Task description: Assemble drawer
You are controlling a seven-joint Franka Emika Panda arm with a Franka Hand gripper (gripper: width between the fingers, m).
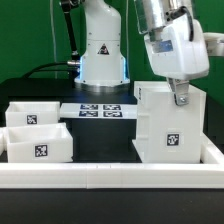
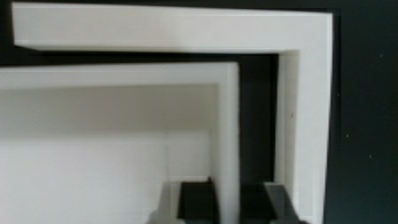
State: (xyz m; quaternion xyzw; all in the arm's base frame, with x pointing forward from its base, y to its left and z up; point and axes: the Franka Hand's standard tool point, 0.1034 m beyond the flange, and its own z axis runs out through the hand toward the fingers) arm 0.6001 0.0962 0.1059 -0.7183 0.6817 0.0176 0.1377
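The tall white housing box (image 1: 170, 125) stands at the exterior view's right, with a tag on its front face. My gripper (image 1: 180, 98) is down at its top edge. In the wrist view the gripper (image 2: 244, 203) has one dark finger on each side of a thin white wall of the box (image 2: 107, 120) and is shut on it. Two shallow white trays stand at the exterior view's left, one behind (image 1: 28, 115) and one in front (image 1: 40, 147), each with a tag. Both are well apart from the gripper.
The marker board (image 1: 100, 110) lies flat on the black table between the trays and the box. A long low white rail (image 1: 110, 172) runs along the front. The arm's base (image 1: 103, 50) stands at the back, behind the marker board.
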